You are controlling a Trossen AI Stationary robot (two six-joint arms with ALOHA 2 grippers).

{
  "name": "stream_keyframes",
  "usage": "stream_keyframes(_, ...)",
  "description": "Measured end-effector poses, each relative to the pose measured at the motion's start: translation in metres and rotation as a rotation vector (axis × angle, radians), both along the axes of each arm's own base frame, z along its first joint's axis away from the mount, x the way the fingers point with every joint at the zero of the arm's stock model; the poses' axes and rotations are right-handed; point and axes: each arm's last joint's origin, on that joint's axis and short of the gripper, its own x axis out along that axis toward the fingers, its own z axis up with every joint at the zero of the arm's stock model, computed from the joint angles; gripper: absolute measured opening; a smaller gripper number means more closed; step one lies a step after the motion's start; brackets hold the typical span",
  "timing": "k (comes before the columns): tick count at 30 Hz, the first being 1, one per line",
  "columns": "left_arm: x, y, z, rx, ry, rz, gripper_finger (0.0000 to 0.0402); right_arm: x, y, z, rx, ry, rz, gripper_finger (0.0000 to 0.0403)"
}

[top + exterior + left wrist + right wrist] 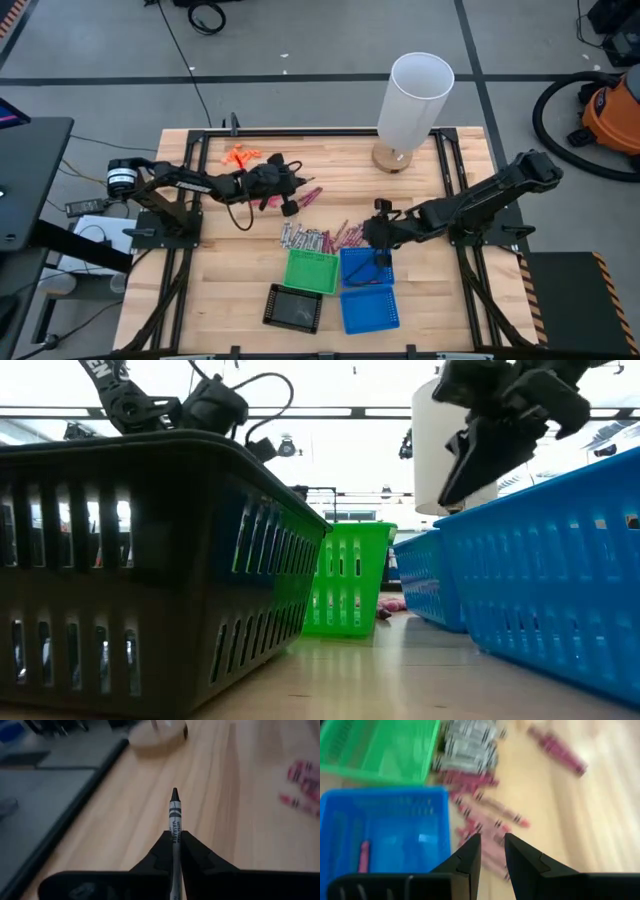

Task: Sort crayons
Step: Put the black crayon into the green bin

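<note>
A pile of grey and maroon crayons (318,240) lies on the wooden table, just beyond the green basket (312,270). More maroon crayons (308,193) lie farther back. My left gripper (175,837) is above the table left of centre (286,198), shut on one grey crayon (174,812). My right gripper (492,845) hovers open over the maroon crayons (492,827), at the far edge of a blue basket (385,830). Nothing is between its fingers. One maroon crayon (364,856) lies in that basket. My left gripper pinches the grey crayon's paper-wrapped shaft (175,832) between its two fingers. The crayon lies along the fingers, and its dark tip (174,795) sticks out ahead of them. It is lifted clear of the table, slanting a little downward.
A tall white cylinder (413,100) stands on a wooden base at the far right. Orange bits (240,157) lie at the far left. A second blue basket (368,308) and a black basket (293,307) sit near the front edge.
</note>
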Motion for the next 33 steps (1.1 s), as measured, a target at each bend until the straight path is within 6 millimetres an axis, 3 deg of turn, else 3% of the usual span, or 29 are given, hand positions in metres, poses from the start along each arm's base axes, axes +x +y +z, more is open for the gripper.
stream_keyframes(7, 0.007, -0.015, 0.008, 0.103, -0.051, -0.099, 0.0018, -0.023, -0.023, -0.009, -0.063, -0.349, -0.082, 0.0093)
stream_keyframes(13, 0.010, -0.022, 0.014, 0.219, -0.057, -0.149, 0.0018, -0.032, -0.052, -0.019, -0.057, -0.433, -0.147, 0.0093)
stream_keyframes(26, -0.001, 0.024, 0.017, 0.303, -0.025, 0.041, 0.0018, -0.027, -0.135, -0.023, -0.003, -0.456, -0.068, 0.0093)
stream_keyframes(33, -0.003, 0.030, 0.018, 0.249, -0.067, 0.086, 0.0018, -0.028, -0.165, -0.029, 0.068, -0.512, -0.018, 0.0093)
